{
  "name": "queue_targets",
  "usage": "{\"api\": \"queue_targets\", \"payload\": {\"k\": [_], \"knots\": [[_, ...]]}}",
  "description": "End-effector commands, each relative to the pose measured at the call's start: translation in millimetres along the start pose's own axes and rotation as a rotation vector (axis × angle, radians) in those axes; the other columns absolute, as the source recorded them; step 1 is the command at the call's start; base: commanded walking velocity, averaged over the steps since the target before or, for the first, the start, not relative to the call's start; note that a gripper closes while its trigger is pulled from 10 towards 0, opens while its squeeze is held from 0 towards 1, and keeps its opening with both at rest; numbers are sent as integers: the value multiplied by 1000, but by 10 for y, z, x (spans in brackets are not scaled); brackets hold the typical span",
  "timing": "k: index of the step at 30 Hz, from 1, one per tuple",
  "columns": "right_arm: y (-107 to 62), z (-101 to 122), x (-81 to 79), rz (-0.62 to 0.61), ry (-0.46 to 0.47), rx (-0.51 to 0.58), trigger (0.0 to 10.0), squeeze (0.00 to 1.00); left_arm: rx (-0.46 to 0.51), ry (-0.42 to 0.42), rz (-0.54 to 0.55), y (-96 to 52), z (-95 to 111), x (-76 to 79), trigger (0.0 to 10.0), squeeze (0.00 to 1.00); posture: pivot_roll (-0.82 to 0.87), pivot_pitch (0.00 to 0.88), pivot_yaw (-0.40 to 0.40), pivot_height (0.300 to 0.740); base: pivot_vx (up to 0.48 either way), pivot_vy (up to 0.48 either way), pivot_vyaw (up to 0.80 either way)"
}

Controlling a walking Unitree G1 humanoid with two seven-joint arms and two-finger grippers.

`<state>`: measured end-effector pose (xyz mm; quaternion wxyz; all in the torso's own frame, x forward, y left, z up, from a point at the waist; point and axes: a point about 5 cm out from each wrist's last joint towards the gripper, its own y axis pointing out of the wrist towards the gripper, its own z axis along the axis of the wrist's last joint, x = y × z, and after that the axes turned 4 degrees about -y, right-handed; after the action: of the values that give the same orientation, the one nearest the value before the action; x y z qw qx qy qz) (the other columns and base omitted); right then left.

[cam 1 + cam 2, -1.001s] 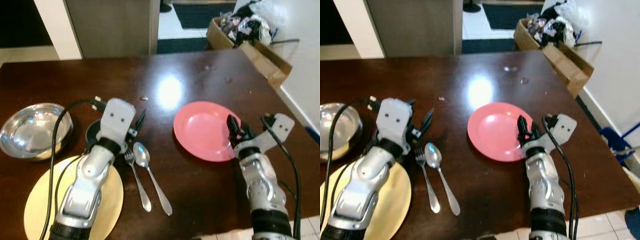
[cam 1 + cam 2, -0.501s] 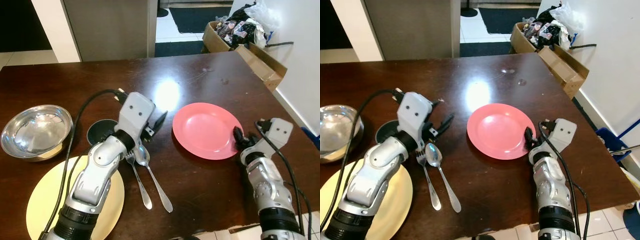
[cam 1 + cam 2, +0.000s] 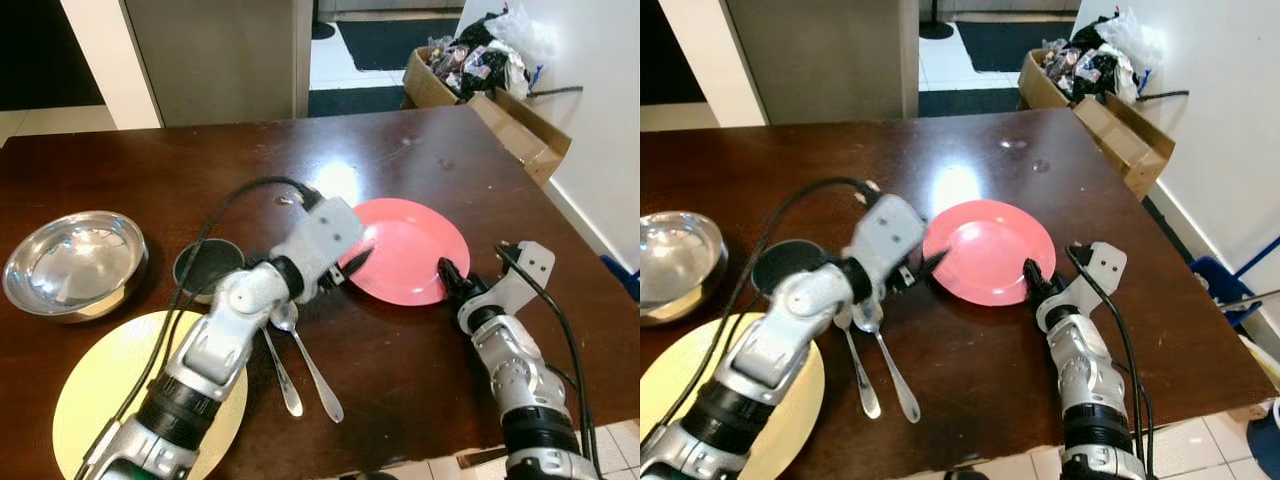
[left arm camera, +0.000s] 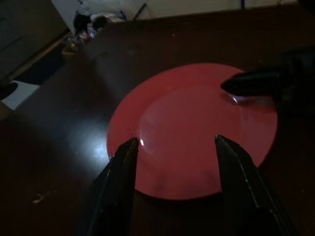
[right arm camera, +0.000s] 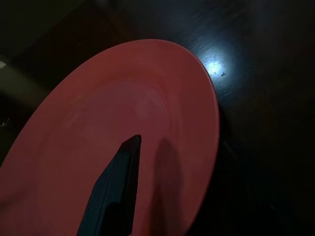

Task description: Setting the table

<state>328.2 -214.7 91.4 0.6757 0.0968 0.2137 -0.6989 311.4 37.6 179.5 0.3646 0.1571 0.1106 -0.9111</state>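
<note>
Plates number two on the dark surface (image 3: 420, 150): one pink plate (image 3: 408, 248) and one yellow plate (image 3: 100, 385). One fork (image 3: 280, 370), one spoon (image 3: 312, 372), one metal bowl (image 3: 72, 262). Left pincer (image 4: 174, 152) is spread wide over the pink plate's near edge. Right pincer (image 3: 447, 275) touches its right edge; I cannot tell its spread.

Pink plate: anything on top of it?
No food or cutlery on the pink plate. The left gripper hovers open over its near rim; a right gripper finger overlaps its right edge. Underneath is hidden.
</note>
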Motion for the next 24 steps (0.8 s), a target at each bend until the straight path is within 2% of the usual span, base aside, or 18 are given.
{"api": "queue_targets", "payload": {"k": [1,4,5,7,9,12,13,14,15,16,17,18,19,22,23,24], "knots": [[-29,-179,31,-10,47,-78,10000,0,-7,22,-24,37,0,34,10000,0,-81,43,54,740,0,0,0],[-40,-147,22,-9,38,-59,10000,0,-61,19,-18,60,-59,31,10000,0,-81,44,54,740,0,0,0],[-44,-121,19,-9,32,-44,10000,0,-91,-7,-12,73,-95,27,10000,0,-81,44,54,740,0,0,0],[-50,-70,15,-9,-1,-16,10000,0,-143,-54,5,98,-160,20,10000,0,-81,44,54,740,0,0,0],[-58,40,-28,4,-88,45,10000,0,-191,-82,9,143,-241,48,10000,0,-90,47,56,740,0,0,0],[-63,108,-64,15,-113,84,10000,0,-204,-93,7,164,-271,66,10000,0,-94,48,56,740,0,0,0],[-76,238,-139,42,-155,149,10000,0,-159,-246,12,207,-236,76,10000,0,-96,47,61,740,0,0,0],[-80,264,-155,48,-164,162,10000,0,-144,-290,13,216,-222,76,10000,0,-96,47,61,740,0,0,0],[-80,264,-155,48,-164,162,10000,0,-144,-290,13,216,-222,76,10000,0,-96,47,61,740,0,0,0],[-91,335,-220,75,-186,193,10000,0,-44,-398,74,179,-178,-15,10000,0,-105,48,69,740,0,0,0],[-95,361,-258,91,-195,203,10000,0,-17,-440,117,126,-211,-73,10000,0,-105,48,69,740,0,0,0],[-95,361,-258,91,-195,203,10000,0,-17,-440,117,126,-211,-73,10000,0,-105,48,69,740,0,0,0],[-96,369,-313,117,-211,202,10000,0,-14,-500,173,17,-336,-138,10000,0,-108,52,69,740,0,0,0],[-95,347,-375,158,-222,190,10000,0,-59,-541,219,-87,-549,-171,10000,0,-102,54,62,740,0,0,0],[-94,322,-428,198,-237,177,10000,0,-85,-504,260,-130,-679,-190,10000,0,-100,55,54,740,0,0,0],[-94,322,-428,198,-237,177,10000,0,-85,-504,260,-130,-679,-190,10000,0,-100,55,54,740,0,0,0]]}}
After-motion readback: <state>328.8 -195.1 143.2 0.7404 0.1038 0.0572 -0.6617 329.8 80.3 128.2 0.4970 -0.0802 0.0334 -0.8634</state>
